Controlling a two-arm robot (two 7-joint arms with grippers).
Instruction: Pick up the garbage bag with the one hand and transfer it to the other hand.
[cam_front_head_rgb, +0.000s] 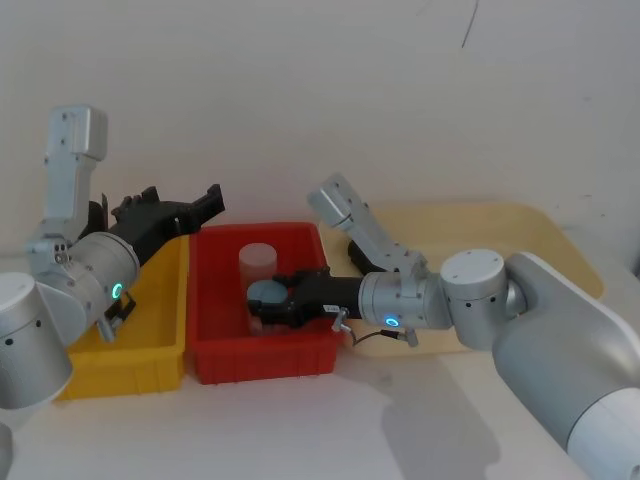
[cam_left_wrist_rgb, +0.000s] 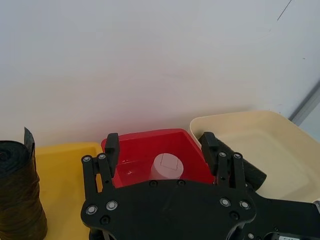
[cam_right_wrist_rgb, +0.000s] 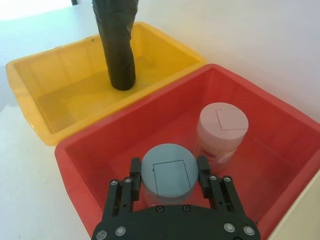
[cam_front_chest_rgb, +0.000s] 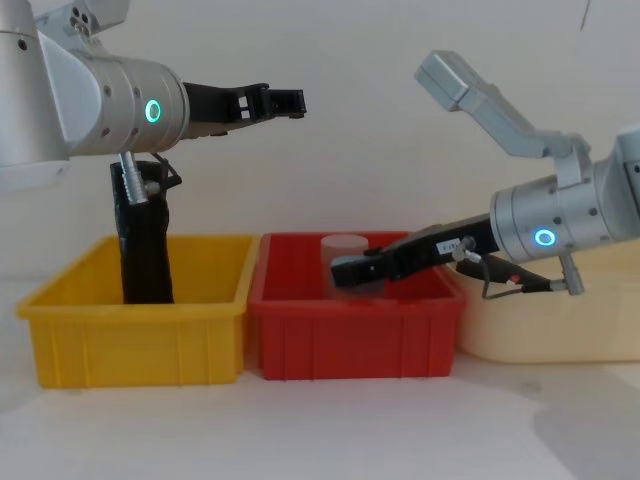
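The garbage bag (cam_right_wrist_rgb: 116, 45) is a thick black glossy roll standing upright in the yellow bin (cam_right_wrist_rgb: 60, 107); it also shows in the chest view (cam_front_chest_rgb: 143, 240) and the left wrist view (cam_left_wrist_rgb: 17, 192). My left gripper (cam_front_chest_rgb: 285, 100), on the arm with the green-lit ring, hangs open and empty high above the bins, up and to the right of the roll and apart from it. My right gripper (cam_right_wrist_rgb: 168, 164), on the arm with the blue-lit ring, reaches low into the red bin (cam_right_wrist_rgb: 90, 150), its fingers (cam_right_wrist_rgb: 202, 167) closed against both sides of a grey-lidded jar (cam_right_wrist_rgb: 170, 177).
A pale pink-lidded jar (cam_right_wrist_rgb: 222, 125) stands in the red bin just beyond the grey one. The yellow bin (cam_front_head_rgb: 130, 365) and red bin (cam_front_head_rgb: 265, 355) sit side by side, with a cream tray (cam_front_head_rgb: 480, 225) to their right. A white wall lies close behind.
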